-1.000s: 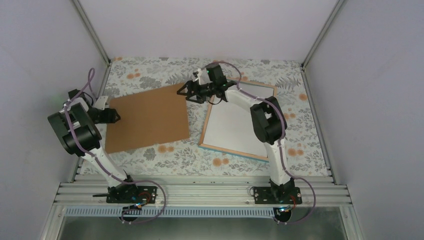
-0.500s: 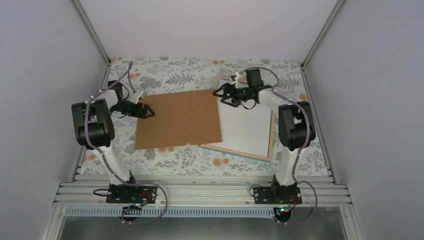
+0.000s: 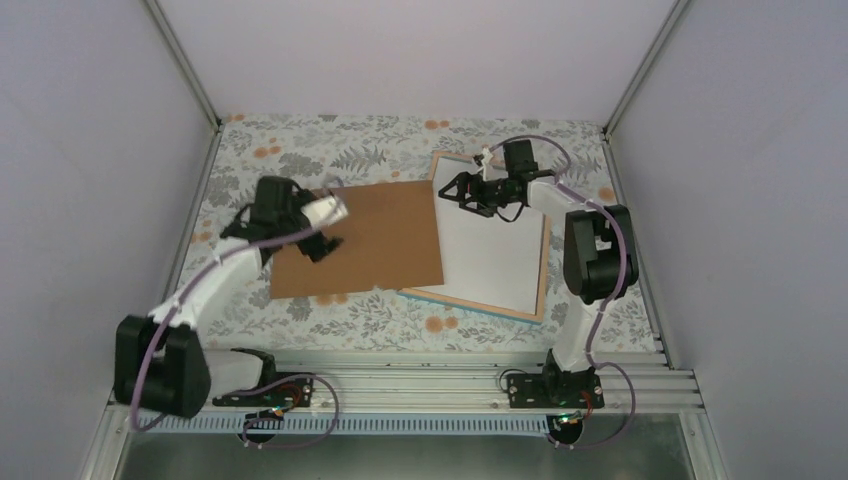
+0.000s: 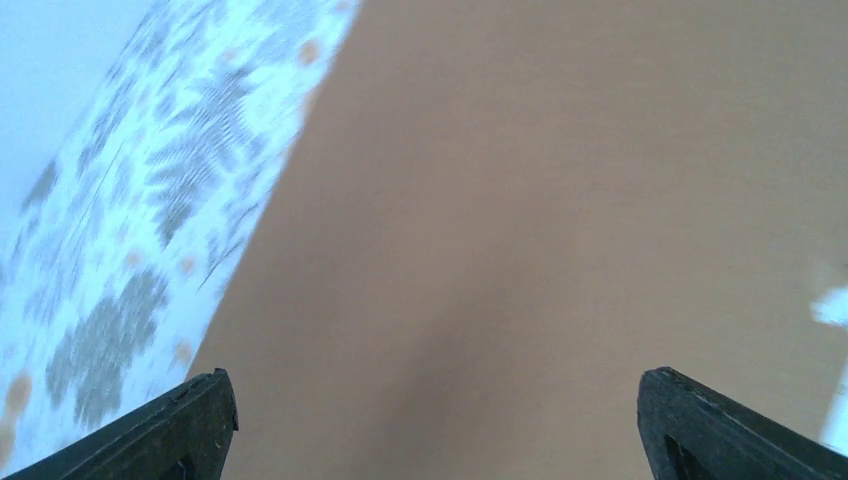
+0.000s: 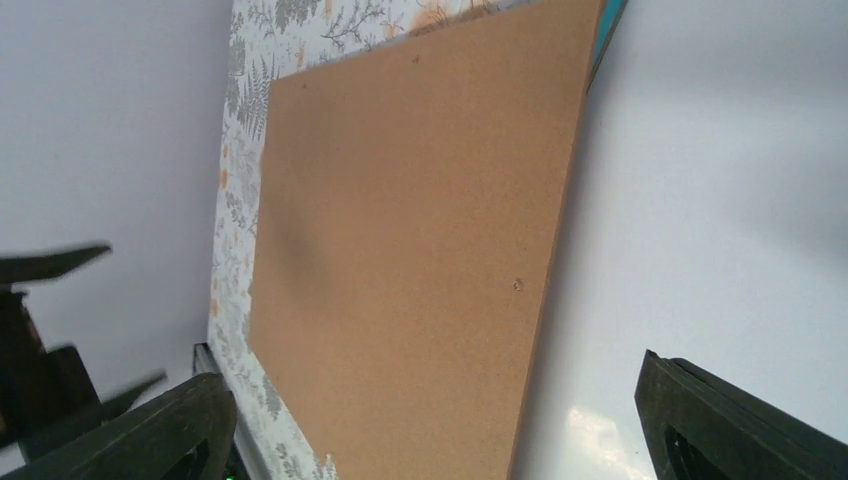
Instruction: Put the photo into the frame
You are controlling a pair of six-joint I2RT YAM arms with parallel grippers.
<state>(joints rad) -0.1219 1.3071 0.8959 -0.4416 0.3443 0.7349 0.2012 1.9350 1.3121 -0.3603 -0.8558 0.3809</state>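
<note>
The frame (image 3: pixel 544 262) lies flat at centre right, its light wood edge showing and a turquoise sliver along the near side (image 3: pixel 462 304). A white sheet (image 3: pixel 495 245), the photo's plain back, lies straight in it; the sunflower side is hidden. My right gripper (image 3: pixel 458 190) is open above the sheet's far left corner. In the right wrist view the open gripper (image 5: pixel 430 430) hovers over the sheet (image 5: pixel 720 220), with the frame's turquoise tip (image 5: pixel 611 28) showing. My left gripper (image 3: pixel 325 243) is open and empty above the brown backing board (image 3: pixel 370 235), as the left wrist view (image 4: pixel 440 440) also shows.
The backing board (image 4: pixel 520 220) lies flat left of the frame, its right edge (image 5: pixel 420 260) over the white sheet's left edge. A floral cloth (image 3: pixel 330 145) covers the table. Grey walls close in the left, back and right sides.
The backing board slid right up to the frame. The white sheet stayed straight in the frame. My left gripper swung from the board's left edge to above it. My right gripper moved right.
</note>
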